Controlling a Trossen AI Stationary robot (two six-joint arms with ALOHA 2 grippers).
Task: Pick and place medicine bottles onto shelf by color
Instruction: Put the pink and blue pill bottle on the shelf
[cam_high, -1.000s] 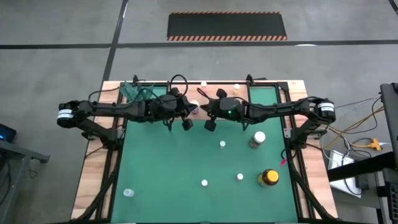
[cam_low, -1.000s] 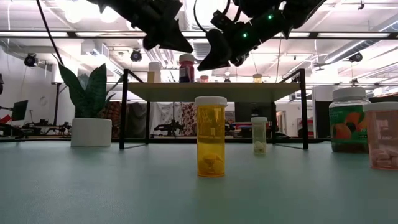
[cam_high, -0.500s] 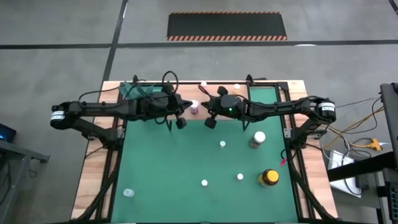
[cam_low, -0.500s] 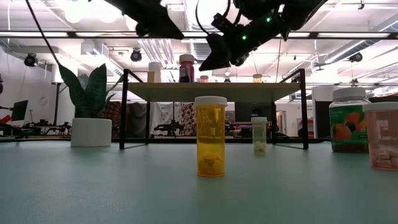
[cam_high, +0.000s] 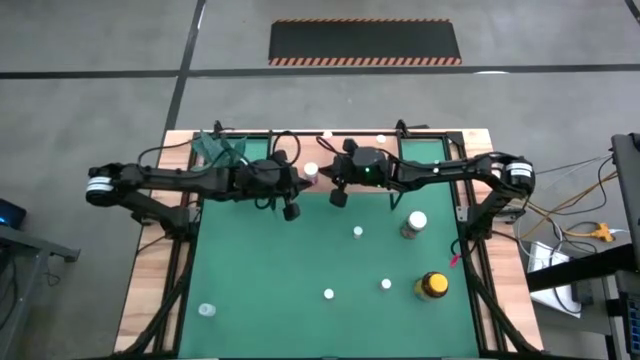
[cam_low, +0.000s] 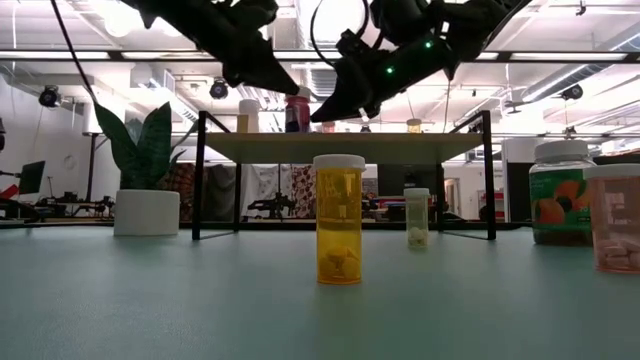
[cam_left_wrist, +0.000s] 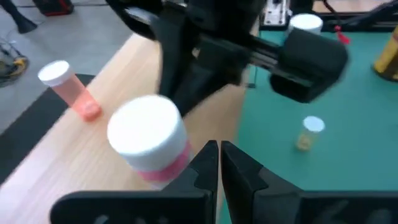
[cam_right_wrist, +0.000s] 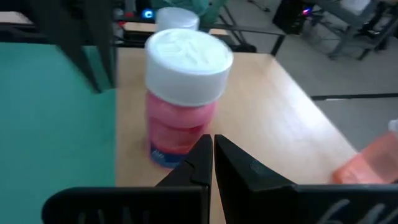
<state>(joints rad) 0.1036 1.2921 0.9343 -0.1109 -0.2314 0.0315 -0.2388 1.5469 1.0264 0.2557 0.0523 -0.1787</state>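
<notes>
A pink, white-capped medicine bottle (cam_high: 311, 172) (cam_right_wrist: 185, 93) (cam_left_wrist: 151, 138) stands upright on the light-wood shelf (cam_low: 340, 147) at the table's far edge. My left gripper (cam_high: 290, 208) (cam_left_wrist: 219, 163) hovers shut just left of it, over the shelf's front edge. My right gripper (cam_high: 338, 196) (cam_right_wrist: 211, 157) is shut just right of it, with its tips low before the bottle's base. Neither gripper holds anything. More bottles stand on the shelf (cam_low: 248, 115) (cam_low: 414, 125) (cam_left_wrist: 67, 89). Small bottles (cam_high: 358, 232) (cam_high: 328, 294) (cam_high: 386, 284), a greenish jar (cam_high: 413, 223) and a yellow jar (cam_high: 432, 286) stand on the mat.
A white pot with a green plant (cam_low: 147, 170) sits at the far left. An orange bottle (cam_low: 340, 218) stands mid-mat, and another bottle (cam_high: 206, 310) near the front left corner. The two arms come close together before the shelf. Black frame bars run along the mat's sides.
My left gripper has drawn back a little toward the table's left, rising and then coming down again. My right gripper has stayed nearly in place beside the pink bottle. The bottle stands where it was.
</notes>
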